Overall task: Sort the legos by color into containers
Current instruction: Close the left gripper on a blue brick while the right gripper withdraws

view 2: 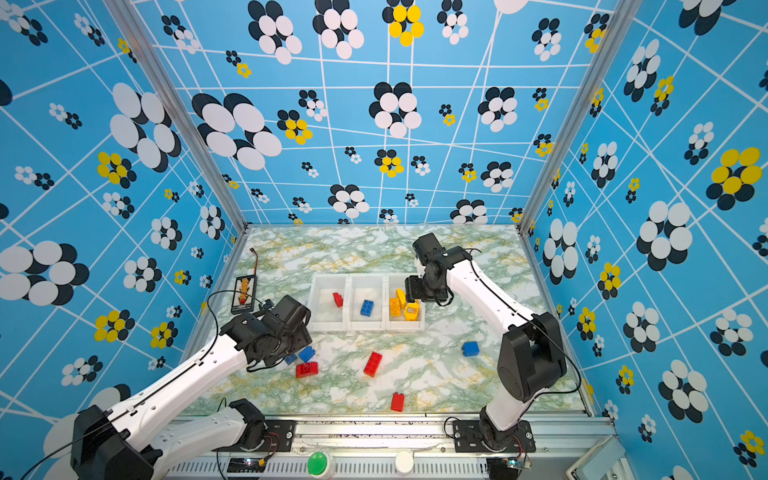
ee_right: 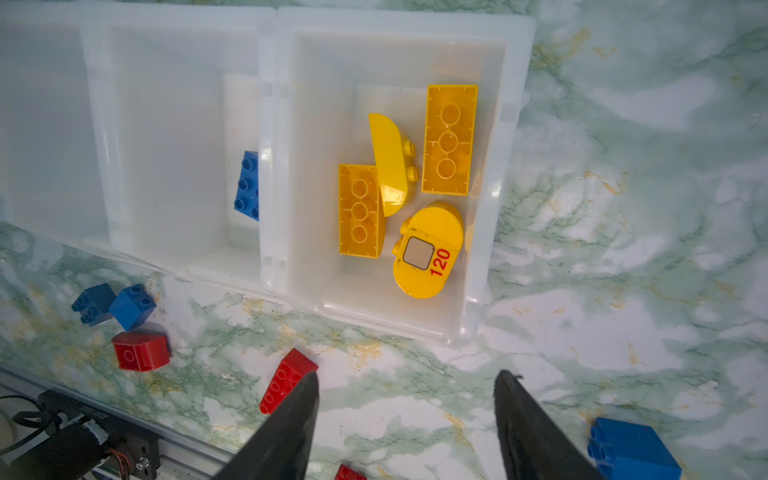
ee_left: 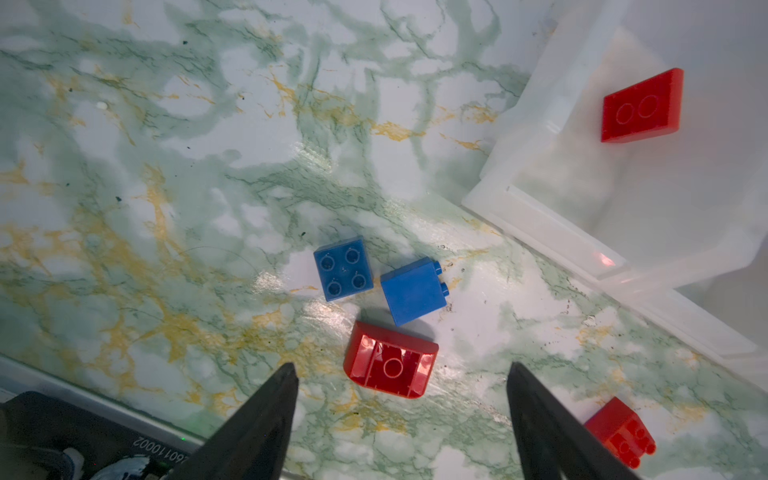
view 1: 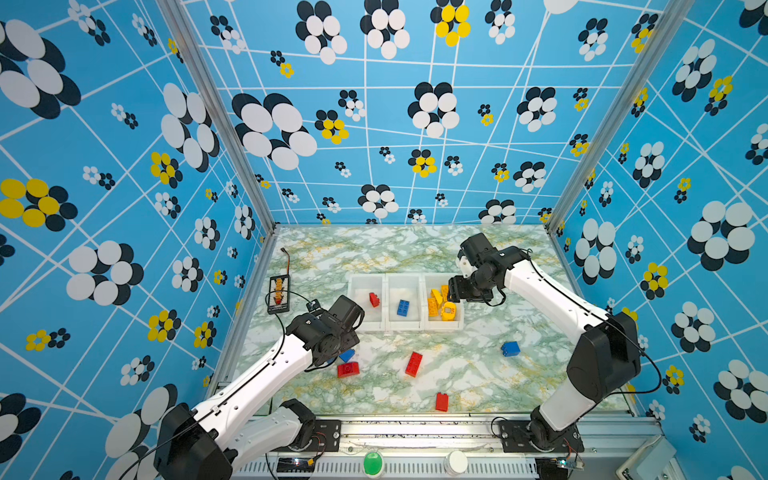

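Three small white translucent plastic containers (view 1: 385, 291) are sitting joined in a row near the middle of the green-veined marble-patterned table (view 1: 469, 382). In both top views the left one is holding a single red brick (view 1: 374, 299), the middle one a blue studded brick (view 1: 402, 308), and the right one a cluster of yellow-orange bricks (view 1: 438, 305), among them a rounded yellow brick printed 120 (ee_right: 428, 253).

More bricks are lying loose on the table in front of the containers. A long red brick (view 1: 414, 364) is lying near the middle, a small red block (view 1: 441, 402) near the front edge, and a blue block (view 1: 510, 348) off to the right. On the left, a studs-up blue cube (ee_left: 343, 268) and a tipped blue cube (ee_left: 413, 291) are lying just beside a rounded red brick (ee_left: 390, 361) that is resting hollow side up.

The left tool (ee_left: 403, 365) is hanging over that group with its black fingers spread wide apart, gripping nothing. The right tool (ee_right: 406, 374) is hovering over the right container, its fingers also standing apart and empty.
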Available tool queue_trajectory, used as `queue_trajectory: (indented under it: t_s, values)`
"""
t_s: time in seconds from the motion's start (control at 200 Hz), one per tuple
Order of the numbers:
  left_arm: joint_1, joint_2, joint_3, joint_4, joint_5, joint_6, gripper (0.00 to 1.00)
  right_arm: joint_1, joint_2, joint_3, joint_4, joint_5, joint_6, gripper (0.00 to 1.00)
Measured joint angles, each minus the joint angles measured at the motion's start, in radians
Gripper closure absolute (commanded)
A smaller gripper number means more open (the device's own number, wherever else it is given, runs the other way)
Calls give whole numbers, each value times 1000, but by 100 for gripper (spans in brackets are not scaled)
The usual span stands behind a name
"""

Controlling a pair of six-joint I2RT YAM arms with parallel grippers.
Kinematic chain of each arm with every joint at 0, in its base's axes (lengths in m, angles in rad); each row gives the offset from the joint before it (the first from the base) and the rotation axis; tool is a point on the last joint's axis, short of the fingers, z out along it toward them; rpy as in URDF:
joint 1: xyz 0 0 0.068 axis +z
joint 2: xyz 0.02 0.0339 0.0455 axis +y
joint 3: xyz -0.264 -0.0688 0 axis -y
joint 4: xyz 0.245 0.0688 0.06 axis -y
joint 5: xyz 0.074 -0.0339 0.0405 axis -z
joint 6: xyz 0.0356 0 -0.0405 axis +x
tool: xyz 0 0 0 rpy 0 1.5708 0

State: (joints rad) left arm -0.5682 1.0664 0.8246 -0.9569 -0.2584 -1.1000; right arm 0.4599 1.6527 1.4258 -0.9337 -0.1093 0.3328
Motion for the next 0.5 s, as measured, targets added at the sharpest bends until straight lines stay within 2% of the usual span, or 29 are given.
queue_trajectory:
  t_s: [0.24,0.5]
  values:
    - [84,2,-85,42,18,18,29,0,-64,-69,-4,-1,11,25]
    - [139,72,-155,130,43,46,32,0,-118,-117,-6,-1,23,23]
